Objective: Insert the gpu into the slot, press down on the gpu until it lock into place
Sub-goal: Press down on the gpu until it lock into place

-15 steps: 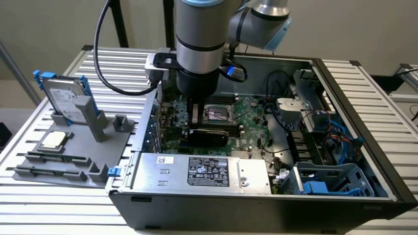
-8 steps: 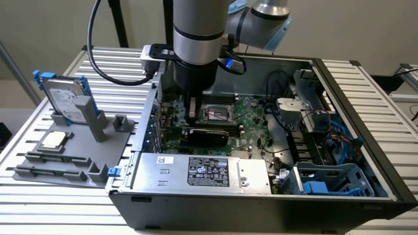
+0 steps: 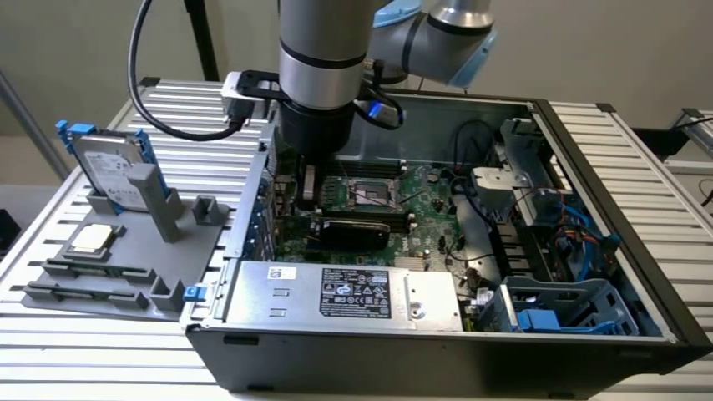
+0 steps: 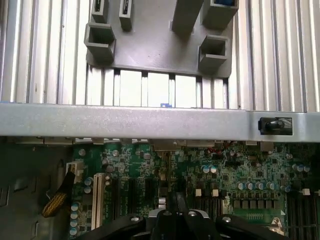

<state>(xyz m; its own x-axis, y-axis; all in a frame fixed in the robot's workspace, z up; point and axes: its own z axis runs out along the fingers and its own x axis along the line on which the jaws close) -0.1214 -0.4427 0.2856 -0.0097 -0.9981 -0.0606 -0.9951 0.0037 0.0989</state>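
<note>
In the exterior view the gpu (image 3: 351,230) is a flat black card lying low across the green motherboard (image 3: 429,205) inside the open case, just in front of the processor socket. The blue slot is hidden beneath it. My gripper (image 3: 306,190) reaches down into the case by the card's end on the exterior view's left, close to the case wall. In the wrist view the gripper (image 4: 175,202) hangs over the board with its dark fingers (image 4: 179,206) drawn together to a narrow point, and I see nothing between them. A white connector (image 4: 96,197) and black connectors stand beside them.
The silver power supply box (image 3: 346,292) fills the case front. Black cables (image 3: 473,196) and a blue drive cage (image 3: 563,309) crowd the exterior view's right. A grey fixture (image 3: 123,251) holding a silver hard drive with a blue frame (image 3: 112,167) sits outside the case wall (image 4: 150,122).
</note>
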